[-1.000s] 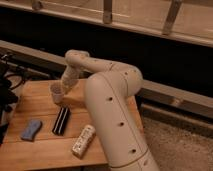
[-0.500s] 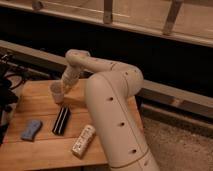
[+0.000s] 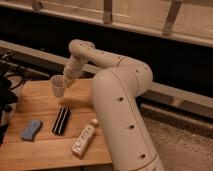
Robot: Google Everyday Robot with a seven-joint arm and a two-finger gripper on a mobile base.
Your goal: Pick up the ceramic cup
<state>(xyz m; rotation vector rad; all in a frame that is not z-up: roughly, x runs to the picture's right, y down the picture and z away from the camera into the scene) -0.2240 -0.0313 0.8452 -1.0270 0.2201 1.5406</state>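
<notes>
Camera view. Showing a smooth, glossy white arm (image 3: 117, 95), thick and rounded with small dark holes, bending from lower right toward the far left part of a wooden table (image 3: 47, 150). Ending in the gripper (image 3: 67, 79), sitting right against the ceramic cup (image 3: 57, 85); jaws shut on its rim. Appearing as a small plain white cup, tapering to a narrower base, over the table's far edge, just left of the gripper. Lying nearer than the cup: a flat black ridged bar (image 3: 61, 120), a soft-looking blue block (image 3: 31, 129) to its left, a long white labelled bottle (image 3: 84, 138) to its right. Displaying pale wood grain on the tabletop; beyond it, a dark wall with a grey ledge (image 3: 170, 95), and speckled flooring (image 3: 180, 145) to the right.
</notes>
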